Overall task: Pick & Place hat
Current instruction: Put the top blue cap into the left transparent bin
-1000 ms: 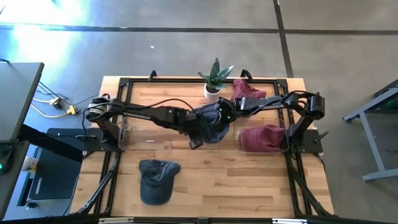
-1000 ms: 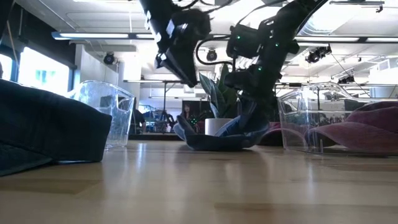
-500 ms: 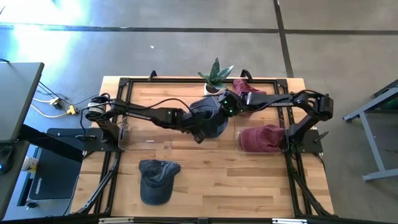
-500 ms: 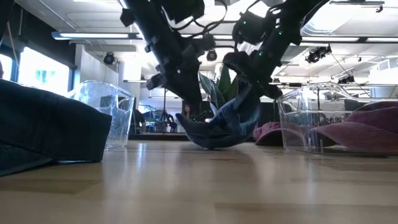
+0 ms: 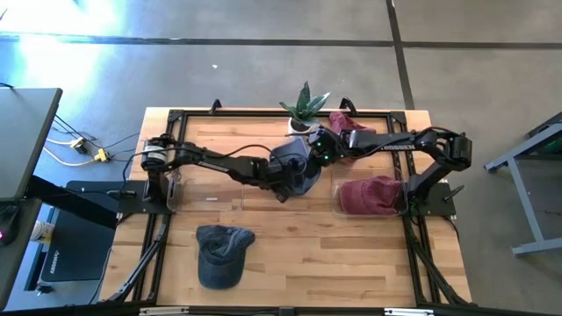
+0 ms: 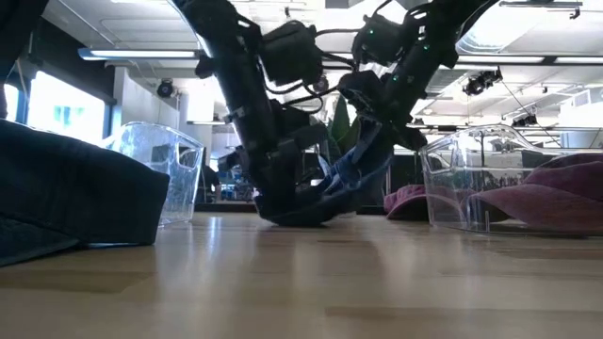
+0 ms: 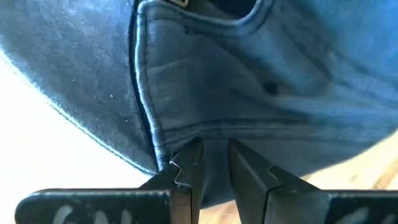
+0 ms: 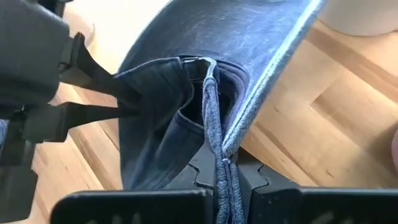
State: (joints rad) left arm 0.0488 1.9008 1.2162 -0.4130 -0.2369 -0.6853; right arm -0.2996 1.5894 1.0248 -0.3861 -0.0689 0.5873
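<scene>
Near the middle of the wooden surface [image 5: 351, 254], both arms share a blue hat [image 5: 297, 168]: the right gripper [image 8: 222, 177] clamps its edge, lifting one side, so the left gripper [image 7: 212, 163], fingers barely parted, reaches its fabric.

Daylight glares on the floor [image 5: 53, 48] at the overhead view's upper left. In the low view bright ceiling lights [image 6: 155, 55] silhouette the arms, and the near worktop [image 6: 301, 282] is blurred.
</scene>
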